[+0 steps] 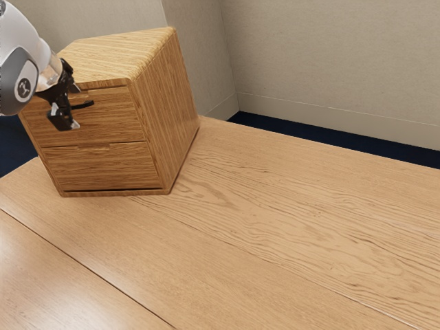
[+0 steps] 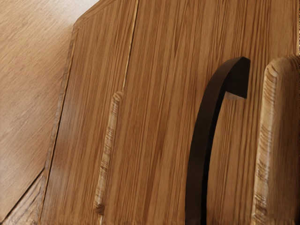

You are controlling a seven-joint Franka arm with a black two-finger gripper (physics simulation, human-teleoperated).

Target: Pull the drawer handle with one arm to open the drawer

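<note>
At the left of the oak-grained wooden cabinet (image 1: 155, 82), which stood turned at an angle, the grey-and-white robot arm (image 1: 20, 72) had its black claw (image 1: 67, 104) up against the front of the cabinet's top drawer (image 1: 113, 120). Whether the claw was wide or narrow could not be read.

That drawer sat flush in the cabinet, not yet opened. Its curved black bar handle (image 2: 274, 140) stood out from its front, close by the claw. To pull well, I judged the claw should catch squarely on that bar and draw straight out along the drawer's own line. The cabinet stood skewed on the bench, so a crooked pull could bind the drawer or drag the whole cabinet.

Beneath it the lower drawer (image 1: 103, 165) was also flush. Right of the cabinet the light wooden bench (image 1: 295, 227) ran toward the pale wall (image 1: 330, 55) and dark blue floor (image 1: 344, 134). Nothing visible blocked the drawer's path.
</note>
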